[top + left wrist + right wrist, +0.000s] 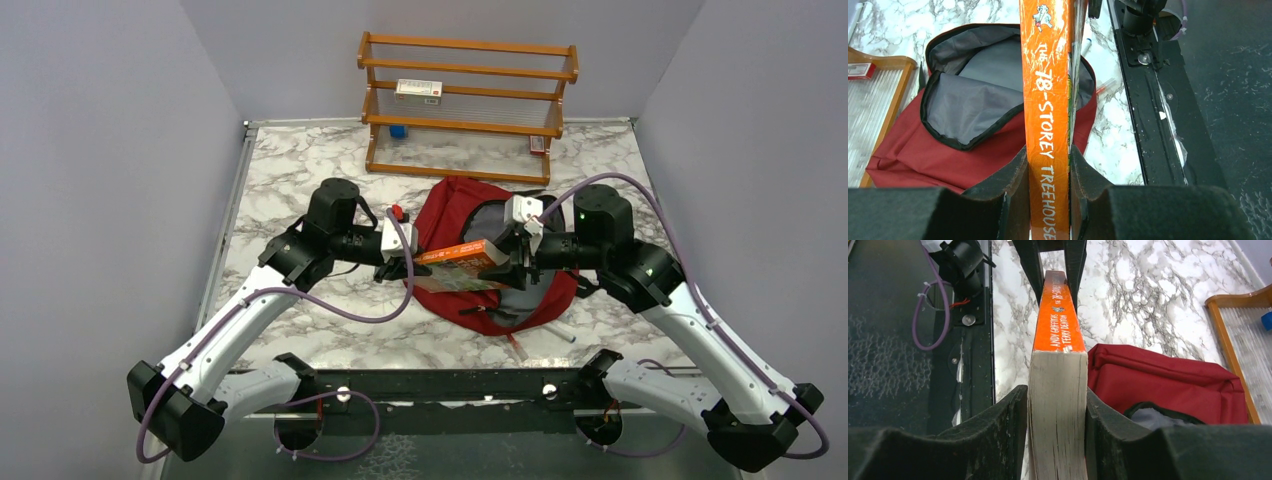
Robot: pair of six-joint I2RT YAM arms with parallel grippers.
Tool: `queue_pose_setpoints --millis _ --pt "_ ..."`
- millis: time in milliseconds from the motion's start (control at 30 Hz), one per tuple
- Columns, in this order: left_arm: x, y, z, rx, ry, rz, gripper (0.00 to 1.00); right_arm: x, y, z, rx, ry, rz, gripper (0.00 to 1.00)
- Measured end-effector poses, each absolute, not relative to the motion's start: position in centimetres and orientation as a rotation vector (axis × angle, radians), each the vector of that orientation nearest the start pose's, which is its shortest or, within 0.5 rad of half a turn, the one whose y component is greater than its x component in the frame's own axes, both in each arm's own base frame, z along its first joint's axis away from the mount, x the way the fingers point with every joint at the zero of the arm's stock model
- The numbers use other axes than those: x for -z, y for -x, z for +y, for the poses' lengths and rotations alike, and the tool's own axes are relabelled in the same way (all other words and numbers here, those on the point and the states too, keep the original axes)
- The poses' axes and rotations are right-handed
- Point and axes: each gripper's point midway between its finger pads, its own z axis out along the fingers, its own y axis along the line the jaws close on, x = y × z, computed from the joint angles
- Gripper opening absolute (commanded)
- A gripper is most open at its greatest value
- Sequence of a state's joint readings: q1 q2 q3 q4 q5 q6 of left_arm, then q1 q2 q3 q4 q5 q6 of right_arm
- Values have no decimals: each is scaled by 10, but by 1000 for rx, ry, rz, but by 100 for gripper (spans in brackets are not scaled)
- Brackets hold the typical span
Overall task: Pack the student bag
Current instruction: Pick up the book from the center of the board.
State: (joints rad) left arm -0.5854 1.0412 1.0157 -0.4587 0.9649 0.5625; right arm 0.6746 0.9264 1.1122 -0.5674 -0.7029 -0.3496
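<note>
The dark-red student bag (470,250) lies open on the marble table, its grey lining (973,95) showing. An orange book, "The 78-Storey Treehouse" (462,263), hangs spine up above the bag's opening, held at one end. My left gripper (405,265) is shut on its spine end (1048,160). My right gripper (515,262) is closing on its page end (1057,405). The bag also shows in the right wrist view (1168,385), below and beside the book.
A wooden rack (465,105) stands at the back with a small box (418,90) on a shelf, a blue block (398,131) and a small red item (538,145). A pen (562,333) lies near the bag's front. Grey walls close in both sides.
</note>
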Motion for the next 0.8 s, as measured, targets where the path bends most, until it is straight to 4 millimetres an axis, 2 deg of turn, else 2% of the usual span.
queue_pose_setpoints --millis 100,367,433,500,533,600,700,800 --pt "-272 -166 -270 1000 -1518 1258 0 -308 -153 253 -896 1346 1439 39" --pt "-269 -165 -269 1008 -1520 1278 0 -302 -154 253 -889 1349 1452 35" --pt "-269 -165 -269 1008 -1520 1280 0 -301 -155 253 -886 1349 1453 30" --pt "-269 -165 -269 1009 -1519 1281 0 -301 -155 253 -885 1350 1453 20" --pt "-268 -165 -269 1009 -1519 1282 3 -300 -155 253 -885 1350 1454 13" --pt "-268 -165 -269 1009 -1519 1285 23 -299 -155 253 -885 1350 1453 1" --pt "-268 -166 -269 1007 -1512 1296 44 -300 -156 253 -885 1346 1447 1" --pt "-273 -171 -271 998 -1484 1297 55 -299 -158 251 -874 1313 1466 0"
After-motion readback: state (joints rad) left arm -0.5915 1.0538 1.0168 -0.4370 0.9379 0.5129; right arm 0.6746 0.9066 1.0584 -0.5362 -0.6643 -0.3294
